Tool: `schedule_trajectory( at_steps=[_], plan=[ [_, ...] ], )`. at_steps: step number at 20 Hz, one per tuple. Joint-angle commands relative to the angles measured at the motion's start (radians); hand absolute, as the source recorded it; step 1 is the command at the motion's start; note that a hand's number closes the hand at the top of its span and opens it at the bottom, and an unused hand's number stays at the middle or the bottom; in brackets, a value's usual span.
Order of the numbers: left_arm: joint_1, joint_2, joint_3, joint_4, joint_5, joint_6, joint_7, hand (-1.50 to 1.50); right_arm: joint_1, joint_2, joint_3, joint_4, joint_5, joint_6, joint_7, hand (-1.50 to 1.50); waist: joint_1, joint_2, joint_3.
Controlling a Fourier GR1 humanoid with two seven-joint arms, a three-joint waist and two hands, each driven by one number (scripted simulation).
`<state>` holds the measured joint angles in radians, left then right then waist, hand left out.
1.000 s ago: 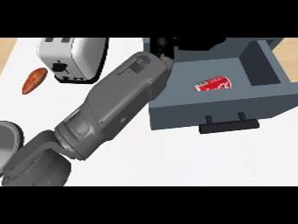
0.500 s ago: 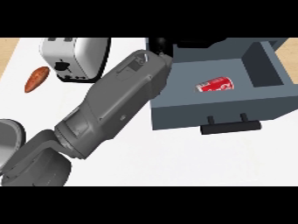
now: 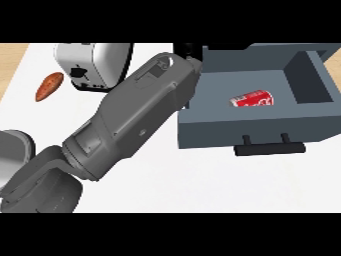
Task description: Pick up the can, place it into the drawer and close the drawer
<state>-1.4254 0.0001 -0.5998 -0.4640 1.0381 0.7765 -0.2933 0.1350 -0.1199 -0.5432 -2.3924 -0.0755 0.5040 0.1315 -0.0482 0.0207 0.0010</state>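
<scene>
Since half a second ago almost nothing has shifted: my grey forearm (image 3: 132,117) lies along the same slant across the worktop (image 3: 202,180), from the lower left corner up toward the far edge, and the can has not moved.

The forearm is the biggest thing here and it hides a good deal. It covers the far left corner of the grey drawer (image 3: 265,132) and part of the white toaster (image 3: 92,65), whose far side is also cut off at the top. My robot hand (image 3: 190,49) at the end of that arm shows only as a small dark patch above the drawer's far left corner, so I cannot tell whether its fingers are apart or together. I also cannot say for certain which of my arms this is. A grey rounded shape (image 3: 3,160) at the left edge is only partly visible.

The drawer stands pulled open, its black handle (image 3: 270,148) facing the near edge. The red can (image 3: 252,99) lies on its side inside the drawer, near its middle, apart from my robot hand and nearer to me than it. A small reddish-brown object (image 3: 50,86) lies by the worktop's left edge, beside the toaster.
</scene>
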Motion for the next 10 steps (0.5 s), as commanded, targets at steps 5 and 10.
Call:
schedule_trajectory(
  at_steps=[5,10],
  plan=[
    [-0.006,0.0,0.013,-0.033,0.027,0.01,0.021,-1.5,-0.109,0.03,0.25,0.01,0.434,-0.056,-0.031,-1.5,0.041,-0.01,-0.001],
    [0.017,0.0,0.006,-0.045,0.019,0.023,0.026,-1.5,-0.205,0.031,0.395,0.19,0.682,-0.158,-0.123,-1.5,0.044,-0.011,0.0]
  ],
)
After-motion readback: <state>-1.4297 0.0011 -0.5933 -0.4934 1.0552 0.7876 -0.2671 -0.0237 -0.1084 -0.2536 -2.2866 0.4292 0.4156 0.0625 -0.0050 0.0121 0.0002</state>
